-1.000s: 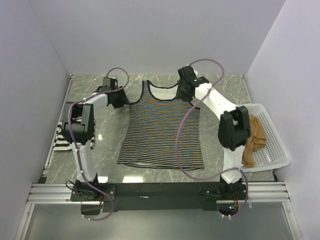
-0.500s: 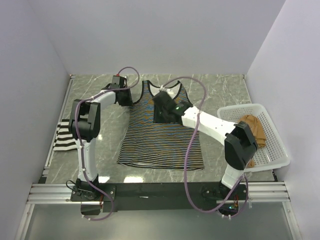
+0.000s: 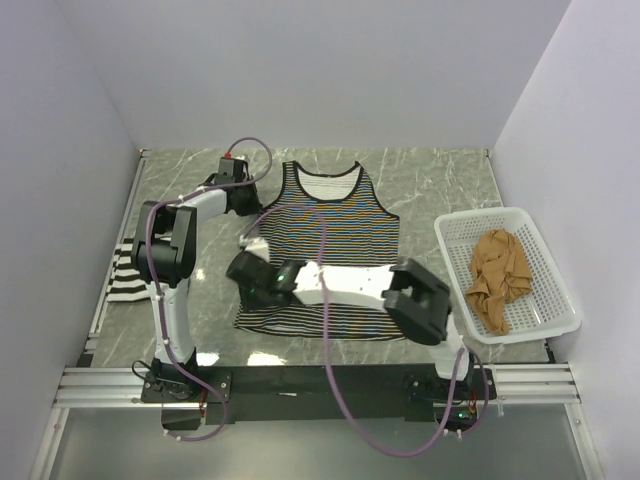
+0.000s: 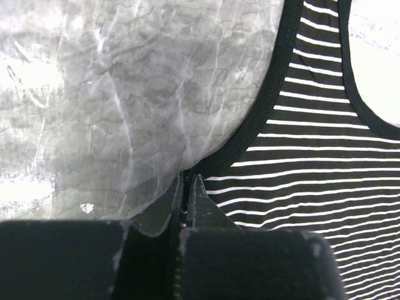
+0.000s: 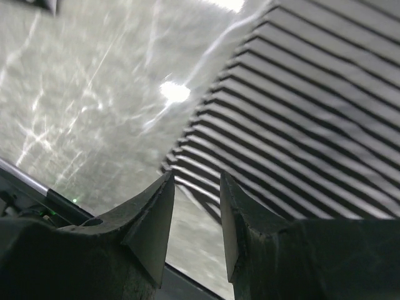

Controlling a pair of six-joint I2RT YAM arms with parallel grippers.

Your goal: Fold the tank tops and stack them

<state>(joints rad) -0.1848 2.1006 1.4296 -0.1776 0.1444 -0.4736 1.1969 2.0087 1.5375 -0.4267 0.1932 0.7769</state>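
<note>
Inspection of the thin-striped tank top (image 3: 340, 225): it lies flat on the marble surface (image 3: 440, 180) at centre, neckline toward the far wall. The right arm (image 3: 350, 283) crosses its lower part and hides a band of the fabric above the hem.

Left pincer (image 3: 248, 203): at the garment's left armhole. In the wrist view the left pincer (image 4: 187, 177) has its fingers pressed together on the black trim of the top (image 4: 312, 162). How much cloth sits between them cannot be made out.

Right pincer (image 3: 242, 268): low, at the lower left corner of the garment. In the wrist view the right pincer (image 5: 195, 178) has its fingers apart and nothing between them. The striped corner (image 5: 312, 94) lies just beyond the tips, and this view is blurred.

Bold-striped tank top (image 3: 125, 275): at the left edge of the surface, partly hidden behind the left arm (image 3: 165, 245).

Tan tank top (image 3: 495, 280): crumpled inside the white basket (image 3: 520, 212) at the right.
</note>
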